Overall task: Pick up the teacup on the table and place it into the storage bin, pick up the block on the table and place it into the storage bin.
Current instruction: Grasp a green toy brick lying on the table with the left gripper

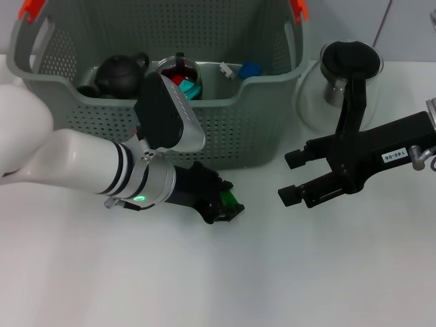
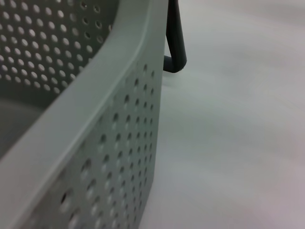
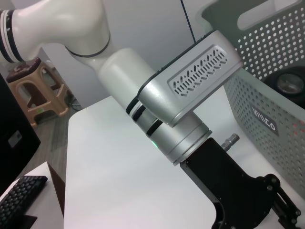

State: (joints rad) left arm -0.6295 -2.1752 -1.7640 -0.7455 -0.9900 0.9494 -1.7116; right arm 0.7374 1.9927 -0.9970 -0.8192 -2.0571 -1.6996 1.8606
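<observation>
The grey perforated storage bin [image 1: 225, 133] stands at the back of the white table, and its corner wall [image 2: 119, 124] fills the left wrist view. My left gripper [image 1: 223, 202] is low over the table just in front of the bin's front wall. It is closing on a small green block [image 1: 232, 199] that shows between the black fingers. Inside the bin lie a black teapot [image 1: 121, 72], a small dark shape [image 1: 87, 90] beside it, and a round glass cup [image 1: 178, 70]. I cannot tell which one is the teacup. My right gripper [image 1: 291, 177] hovers open to the right, holding nothing.
A glass pitcher [image 1: 320, 95] with a black lid and handle [image 2: 175, 43] stands right of the bin, behind my right gripper. The bin also holds red, teal and blue items [image 1: 250, 69]. The right wrist view shows my left arm [image 3: 190, 95] and the bin's labelled wall [image 3: 267, 119].
</observation>
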